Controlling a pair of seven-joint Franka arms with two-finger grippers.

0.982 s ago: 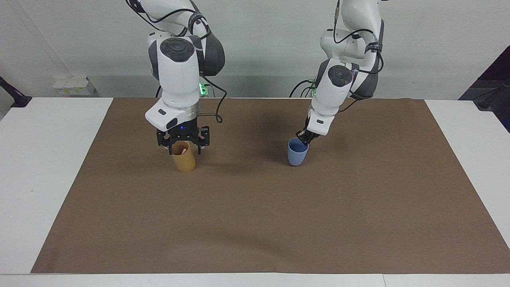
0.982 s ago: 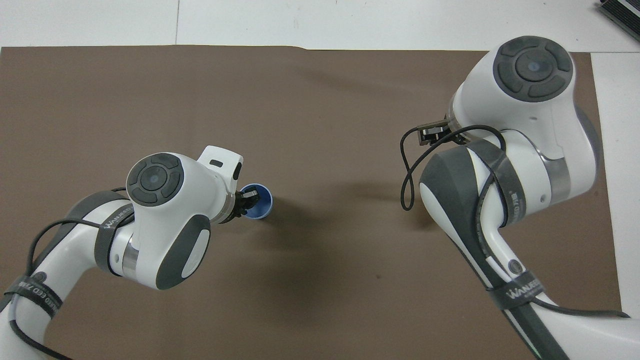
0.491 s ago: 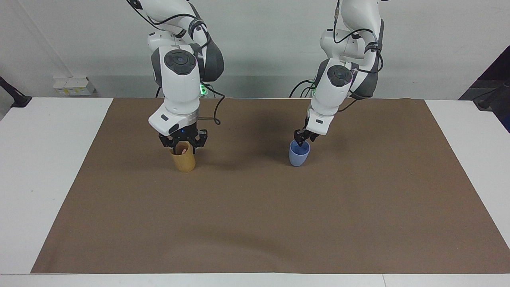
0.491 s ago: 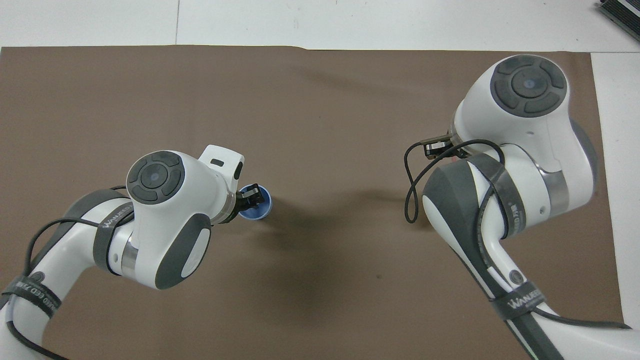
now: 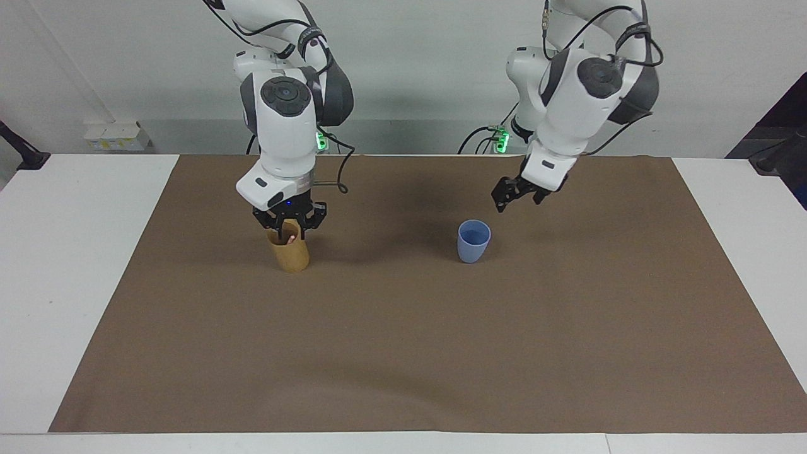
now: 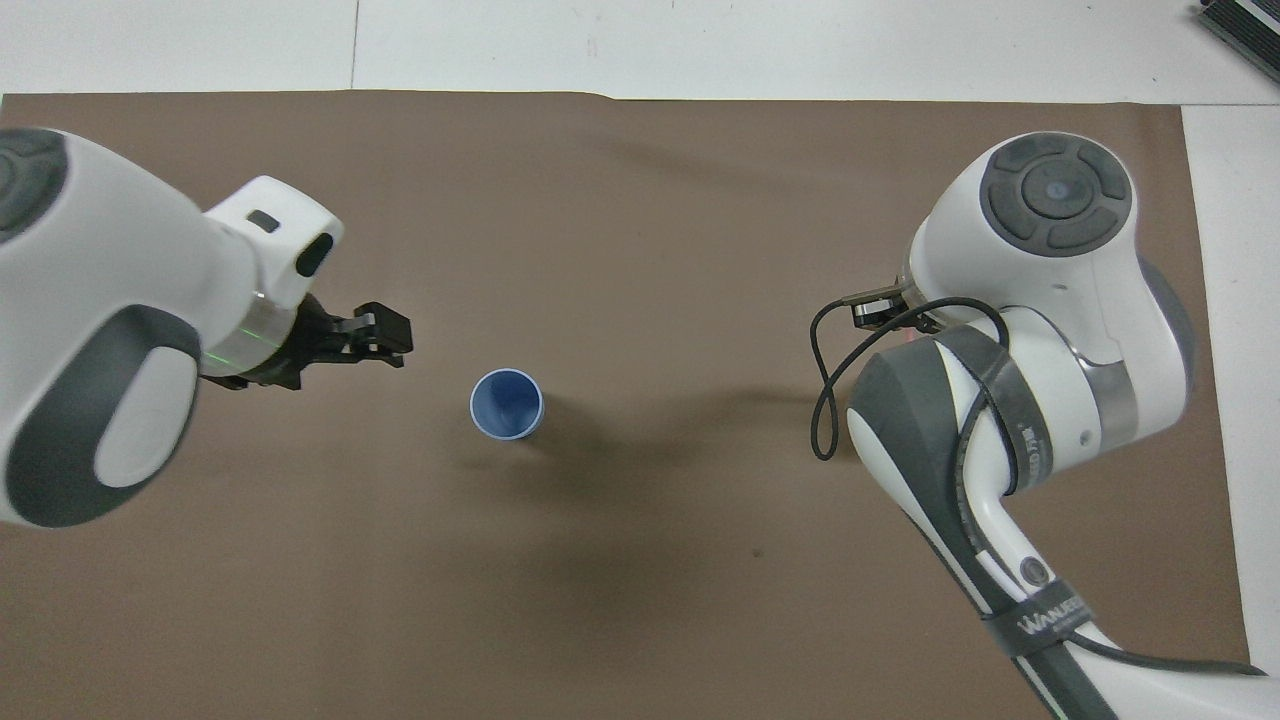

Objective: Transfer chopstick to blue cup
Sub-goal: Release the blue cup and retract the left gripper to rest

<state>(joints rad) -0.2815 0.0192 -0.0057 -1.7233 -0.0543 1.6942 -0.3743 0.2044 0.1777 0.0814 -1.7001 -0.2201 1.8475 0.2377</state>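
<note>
While left claw [image 5: 518,197] hangs open, empty — right claw [image 5: 290,233] at one chopstick [image 5: 289,239], grip unclear; one blue cup [image 5: 473,243].

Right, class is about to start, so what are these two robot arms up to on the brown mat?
The right end effector is down at the mouth of the tan holder, closing around the pink chopstick that stands in it. The left end effector hangs open and empty in the air, off to one side of the blue cup, toward the left arm's end of the table. The cup stands upright and empty, so the transfer is not yet done.
</note>
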